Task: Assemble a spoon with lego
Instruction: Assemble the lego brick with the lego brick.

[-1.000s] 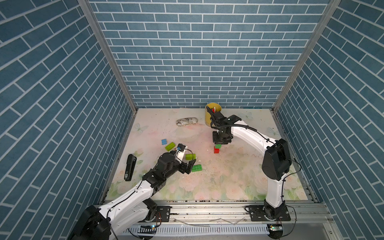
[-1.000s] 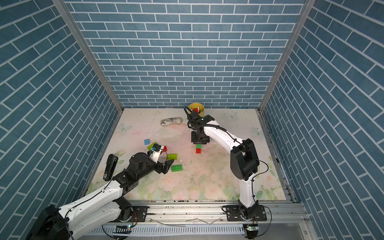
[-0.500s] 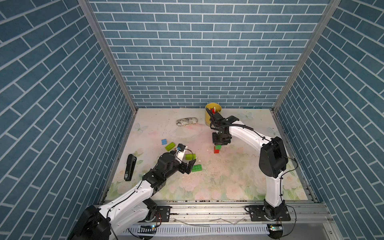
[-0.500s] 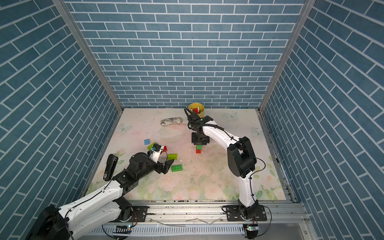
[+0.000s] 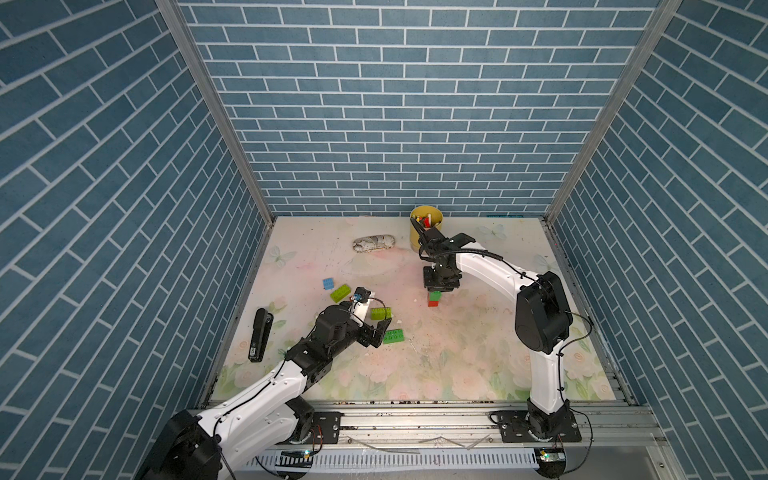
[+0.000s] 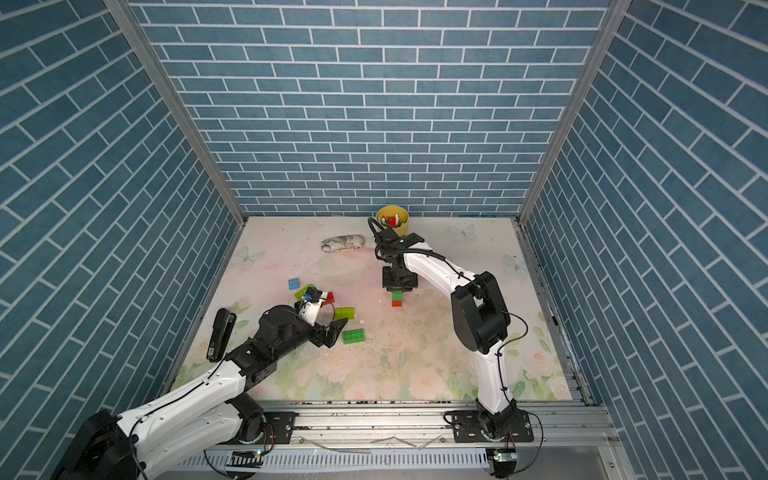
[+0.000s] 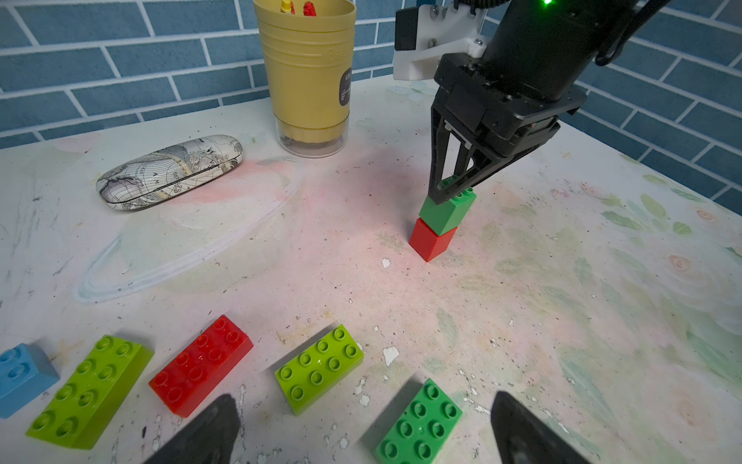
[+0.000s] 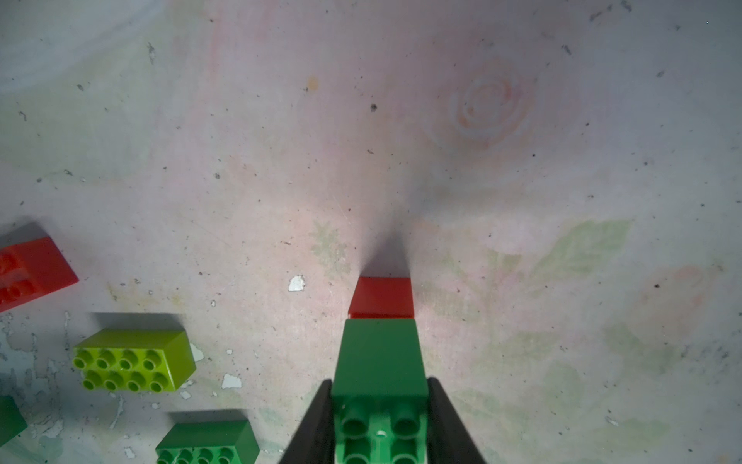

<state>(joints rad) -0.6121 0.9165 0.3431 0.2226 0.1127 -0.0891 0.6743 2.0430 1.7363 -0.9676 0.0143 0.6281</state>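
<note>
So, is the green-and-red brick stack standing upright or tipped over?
Upright. The green brick sits on the red brick, which stands flat on the table; the right claw is shut on the green brick's top.

I am swinging my right arm's elbow (image 5: 540, 320) leftward in both top views, and my right gripper (image 5: 439, 289) is sinking slightly lower in the frame onto the green brick (image 5: 435, 295) it grips

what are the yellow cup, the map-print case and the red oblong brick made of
Yellow cup: probably matte plastic; moulded ridges, clear base ring.
Map-print case: hard shell with a printed, faintly shiny covering; plastic or leatherette, cannot tell.
Red oblong brick: glossy moulded plastic, highlights on the studs.
</note>
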